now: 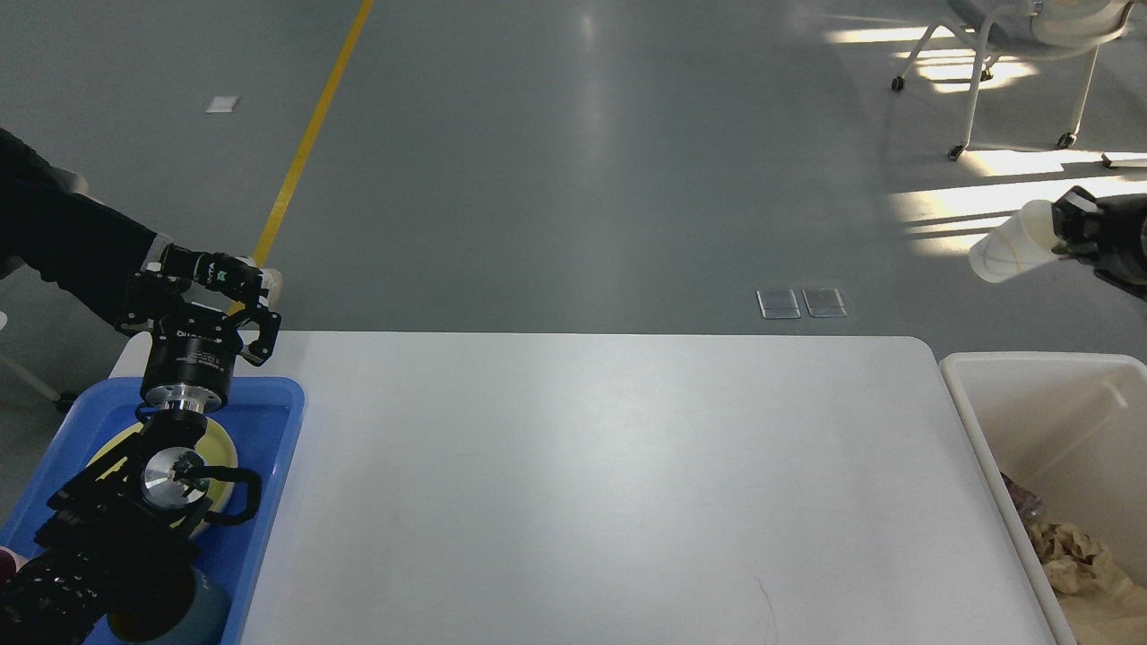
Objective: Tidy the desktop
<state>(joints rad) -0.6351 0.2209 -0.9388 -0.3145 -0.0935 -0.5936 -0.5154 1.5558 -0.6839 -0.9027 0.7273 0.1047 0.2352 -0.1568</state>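
The white desktop (582, 484) fills the middle of the head view. My left gripper (199, 313) is open and empty, raised over the far end of the blue tray (273, 421) at the desktop's left edge. My right gripper (1071, 228) is at the right edge of the view, shut on the rim of a white paper cup (1008, 255). It holds the cup tilted in the air, above and beyond the far side of the cream bin (1030, 376). Most of the right arm is out of view.
The tray holds a yellow plate (222, 443) and a dark teal cup (195, 616), partly hidden by my left arm. The bin holds crumpled paper (1075, 560). A person's leg and shoe (224, 273) sit just behind my left gripper. A wheeled chair (1013, 54) stands far right.
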